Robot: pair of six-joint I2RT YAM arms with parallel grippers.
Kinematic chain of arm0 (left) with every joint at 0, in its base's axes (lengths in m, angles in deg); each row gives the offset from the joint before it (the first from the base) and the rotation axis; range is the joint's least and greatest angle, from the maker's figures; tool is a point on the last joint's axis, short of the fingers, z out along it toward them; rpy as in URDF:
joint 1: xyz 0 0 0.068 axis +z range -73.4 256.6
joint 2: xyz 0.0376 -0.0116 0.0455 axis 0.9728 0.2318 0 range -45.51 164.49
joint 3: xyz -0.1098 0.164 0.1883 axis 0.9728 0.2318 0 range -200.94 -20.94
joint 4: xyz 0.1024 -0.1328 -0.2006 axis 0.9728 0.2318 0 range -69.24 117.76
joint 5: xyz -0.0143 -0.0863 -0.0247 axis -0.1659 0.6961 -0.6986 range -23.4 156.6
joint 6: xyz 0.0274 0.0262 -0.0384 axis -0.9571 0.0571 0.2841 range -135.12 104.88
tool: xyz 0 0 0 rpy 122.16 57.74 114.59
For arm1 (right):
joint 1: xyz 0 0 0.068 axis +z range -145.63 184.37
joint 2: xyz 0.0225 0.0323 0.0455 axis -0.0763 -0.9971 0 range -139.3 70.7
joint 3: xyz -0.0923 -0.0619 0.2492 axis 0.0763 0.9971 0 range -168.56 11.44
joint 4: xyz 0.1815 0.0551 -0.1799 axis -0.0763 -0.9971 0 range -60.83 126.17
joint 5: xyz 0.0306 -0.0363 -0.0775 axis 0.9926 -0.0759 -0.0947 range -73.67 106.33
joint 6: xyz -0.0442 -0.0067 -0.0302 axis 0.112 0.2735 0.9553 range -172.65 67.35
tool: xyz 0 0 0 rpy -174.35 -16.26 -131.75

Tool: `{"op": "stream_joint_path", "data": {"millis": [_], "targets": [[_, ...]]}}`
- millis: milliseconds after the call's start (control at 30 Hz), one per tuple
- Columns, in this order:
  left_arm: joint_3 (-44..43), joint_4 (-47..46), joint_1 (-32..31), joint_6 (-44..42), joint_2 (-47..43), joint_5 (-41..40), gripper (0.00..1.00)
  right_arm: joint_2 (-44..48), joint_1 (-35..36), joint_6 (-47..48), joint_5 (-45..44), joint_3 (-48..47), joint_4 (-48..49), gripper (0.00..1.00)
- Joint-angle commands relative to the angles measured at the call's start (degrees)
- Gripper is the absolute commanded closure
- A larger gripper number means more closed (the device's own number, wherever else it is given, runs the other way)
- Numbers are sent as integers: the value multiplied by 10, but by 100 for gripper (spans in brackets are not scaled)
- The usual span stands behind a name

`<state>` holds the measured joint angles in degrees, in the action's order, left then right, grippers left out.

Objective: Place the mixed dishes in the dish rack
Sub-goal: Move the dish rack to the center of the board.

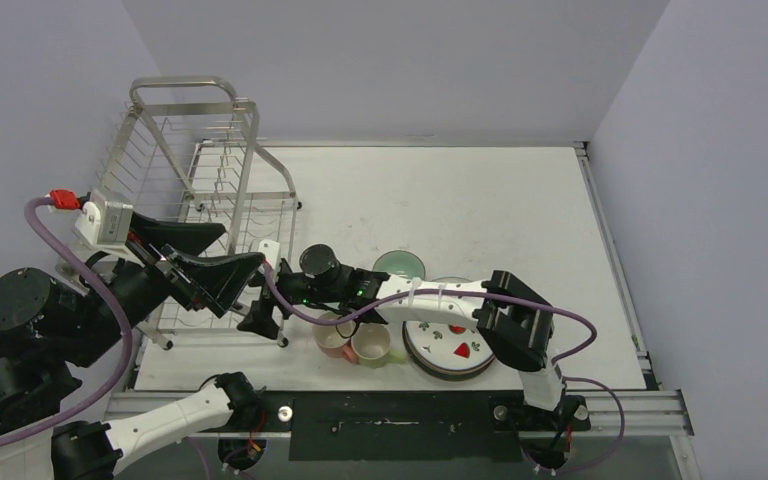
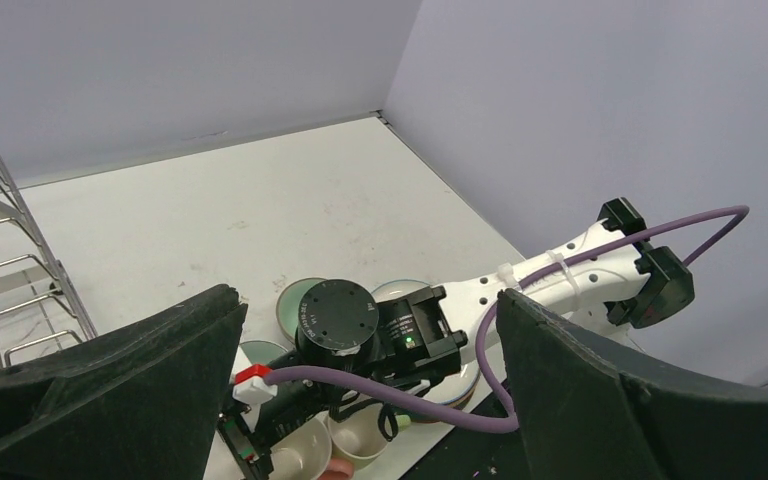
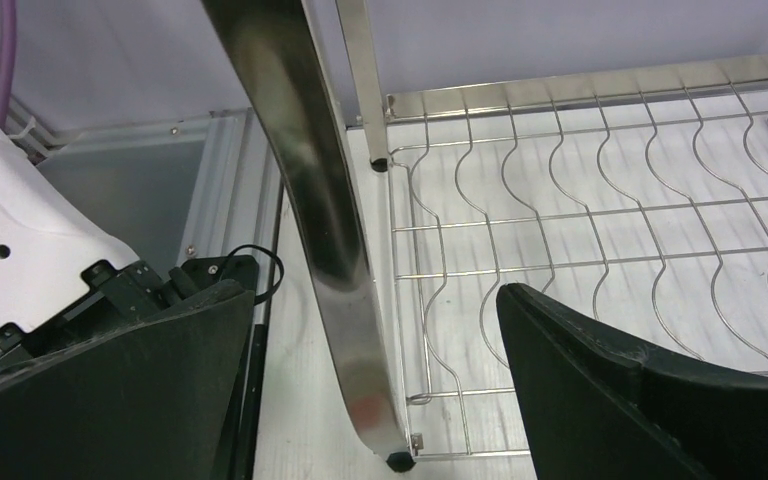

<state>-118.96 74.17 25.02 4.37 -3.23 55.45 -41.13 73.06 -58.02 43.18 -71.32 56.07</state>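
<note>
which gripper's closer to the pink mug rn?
Right. The right gripper is open at the dish rack's near corner, just to the left of the pink mug. The left gripper, also open, hangs higher up over the rack's lower tier.

The dish rack (image 1: 215,170) is mirror-bright steel wire and tube; the table (image 1: 500,200) is matt white, faintly scuffed. The pink mug (image 1: 332,336) and green mug (image 1: 372,345) look glossy; the left gripper (image 2: 368,300) has matt black fingers (image 2: 110,400).
</note>
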Motion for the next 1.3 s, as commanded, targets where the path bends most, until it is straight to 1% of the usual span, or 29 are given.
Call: {"op": "stream_joint_path", "data": {"millis": [0,167,300,533,633,767,867,933,1267], "targets": [[2,-8,-2,-7,-2,12,3,-14,6,7,14,-45,62,3],[8,-5,-2,-5,-4,12,3,-35,9,4,7,-58,67,8],[19,-14,-2,-1,-14,4,3,-45,10,-1,3,-64,69,17],[19,-9,-2,1,-13,3,3,-50,9,-7,4,-65,72,50],[19,-9,-2,1,-12,1,3,-51,10,-8,14,-65,73,72],[20,-8,-2,2,-12,0,3,-40,11,-8,5,-52,79,99],[22,-7,-2,3,-13,-3,3,-31,11,-5,-8,-42,85,100],[23,-7,-2,3,-14,-4,3,-24,11,-3,-32,-35,88,100],[25,-6,-2,1,-15,-9,3,9,15,32,-282,-1,89,100]]}}
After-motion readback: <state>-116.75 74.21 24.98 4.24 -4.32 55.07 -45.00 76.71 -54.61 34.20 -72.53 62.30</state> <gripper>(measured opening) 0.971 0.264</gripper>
